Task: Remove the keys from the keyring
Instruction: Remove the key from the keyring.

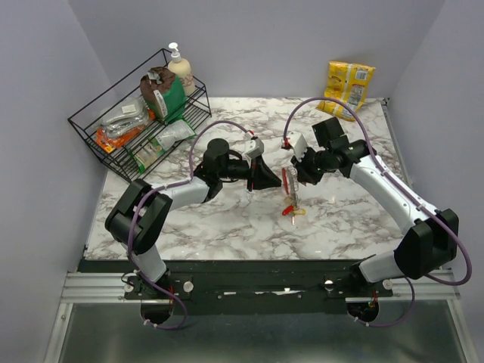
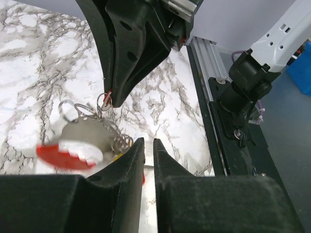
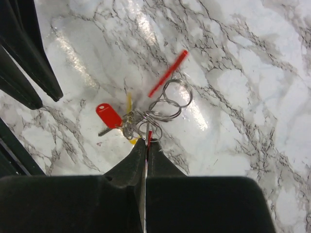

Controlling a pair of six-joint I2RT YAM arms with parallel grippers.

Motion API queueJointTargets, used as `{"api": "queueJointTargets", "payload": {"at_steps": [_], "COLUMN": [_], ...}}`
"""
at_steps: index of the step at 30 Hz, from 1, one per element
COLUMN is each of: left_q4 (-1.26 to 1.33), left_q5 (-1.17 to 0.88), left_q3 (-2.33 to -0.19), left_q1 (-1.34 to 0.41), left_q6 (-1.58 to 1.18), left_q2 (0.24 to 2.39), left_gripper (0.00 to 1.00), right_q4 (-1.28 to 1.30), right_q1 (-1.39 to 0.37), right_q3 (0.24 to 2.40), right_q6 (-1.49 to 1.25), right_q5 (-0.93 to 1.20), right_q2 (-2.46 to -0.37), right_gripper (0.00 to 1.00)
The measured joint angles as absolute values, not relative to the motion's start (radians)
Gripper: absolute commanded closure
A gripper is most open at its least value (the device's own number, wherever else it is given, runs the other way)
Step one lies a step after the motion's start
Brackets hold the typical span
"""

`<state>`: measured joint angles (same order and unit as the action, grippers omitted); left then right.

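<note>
- right fingers (image 3: 136, 156) pinched together on keyring (image 3: 171, 99); grip point mostly hidden, red strap (image 3: 167, 74) motion-blurred
- keys (image 3: 127, 121) tangled below it; count and contact with worktop (image 3: 243, 73) unclear
- left fingers (image 2: 133, 156) slightly apart, empty, beside the blurred keys

Two robot arms, the left arm (image 1: 178, 191) and the right arm (image 1: 386, 185), stood at one marble table (image 1: 355, 227). One keyring (image 3: 160, 115) hung from the right gripper at centre, its keys (image 3: 109, 116) too tangled to count. One wire rack (image 1: 85, 130) and one pump bottle (image 1: 180, 69) sat upper left, and one yellow packet (image 1: 346, 87) upper right.
</note>
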<state>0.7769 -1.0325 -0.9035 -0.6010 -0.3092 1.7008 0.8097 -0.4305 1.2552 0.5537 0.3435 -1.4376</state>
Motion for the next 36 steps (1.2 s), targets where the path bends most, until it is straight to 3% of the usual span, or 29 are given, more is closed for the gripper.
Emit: {"api": "queueJointTargets", "payload": {"at_steps": [18,36], "left_q4": [0.527,0.361], "left_q5": [-0.966,-0.919], "left_q3": [-1.071,-1.084], "left_q1": [-0.609,-0.664], "left_q6": [-0.187,-0.056], "left_q2": [1.7,1.725], "left_gripper": [0.75,0.75], "right_q4": [0.844,0.874], "right_q1": [-0.43,-0.429], "right_q3": [1.276,1.295], "right_q6": [0.588,0.586], "right_q5": [0.382,0.458], "right_q2": [-1.425,-1.425], "right_gripper": [0.94,0.94]}}
